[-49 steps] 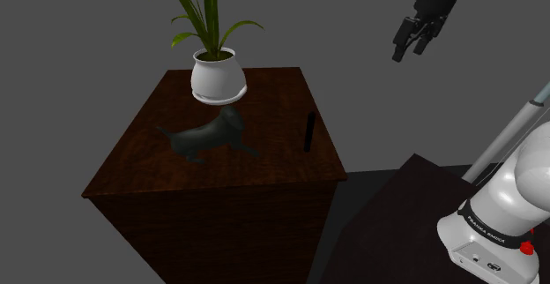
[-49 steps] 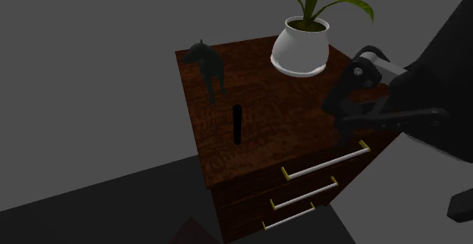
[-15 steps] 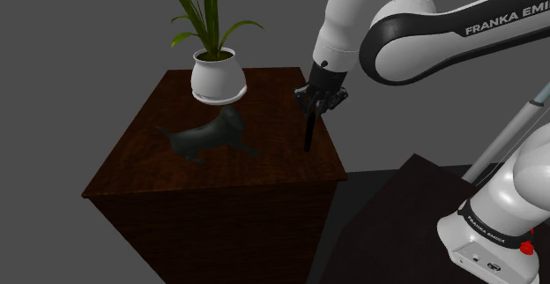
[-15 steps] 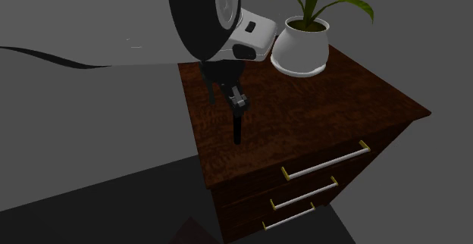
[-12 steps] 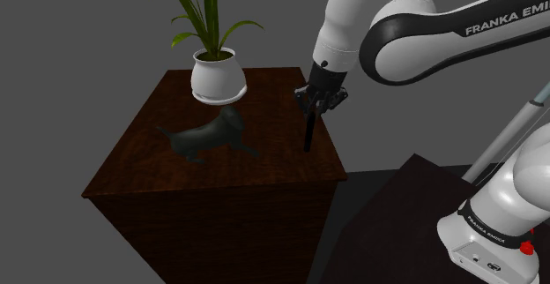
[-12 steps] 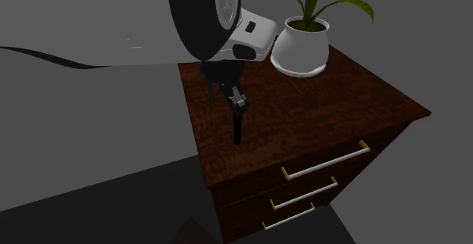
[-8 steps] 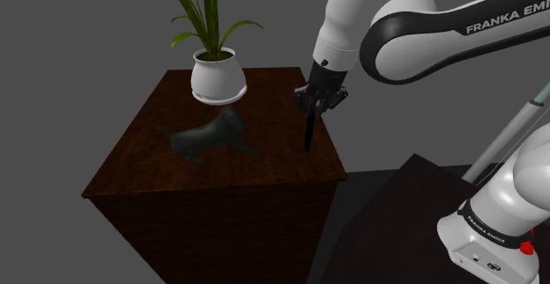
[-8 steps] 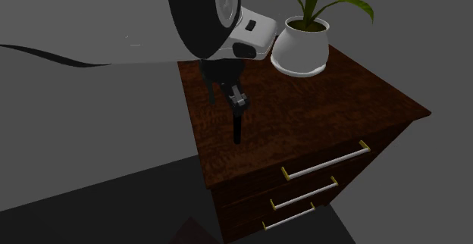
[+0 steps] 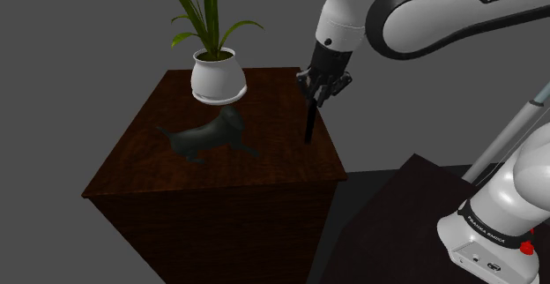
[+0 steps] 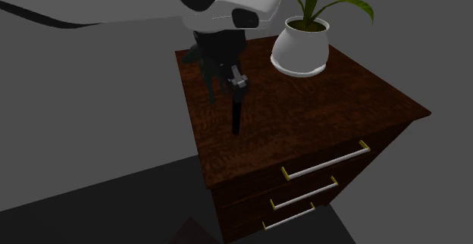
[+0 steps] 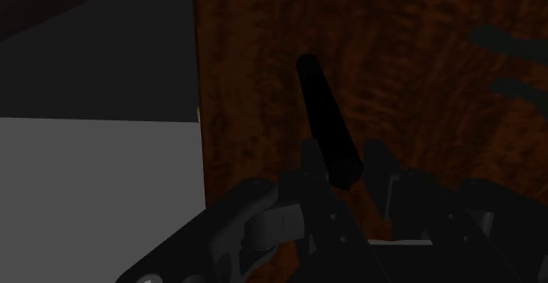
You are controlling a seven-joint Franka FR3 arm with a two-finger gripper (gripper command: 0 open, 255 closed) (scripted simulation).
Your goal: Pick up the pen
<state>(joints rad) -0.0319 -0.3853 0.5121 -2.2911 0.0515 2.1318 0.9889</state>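
Dark reddish-brown wooden chest of drawers [image 9: 264,163] bearing two things on its top
A white round pot with a green long-leaved plant [image 9: 217,78] stands near the back edge; a dark dog figurine [image 9: 210,135] stands just in front of it

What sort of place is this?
Probably a room in a home, perhaps a bedroom or living room: a dark wooden dresser with drawers, a potted plant and a dog figurine on top.

Dark wooden dresser [image 9: 141,154] — white potted plant [image 9: 217,75] and dark dog figurine [image 9: 207,136] on top
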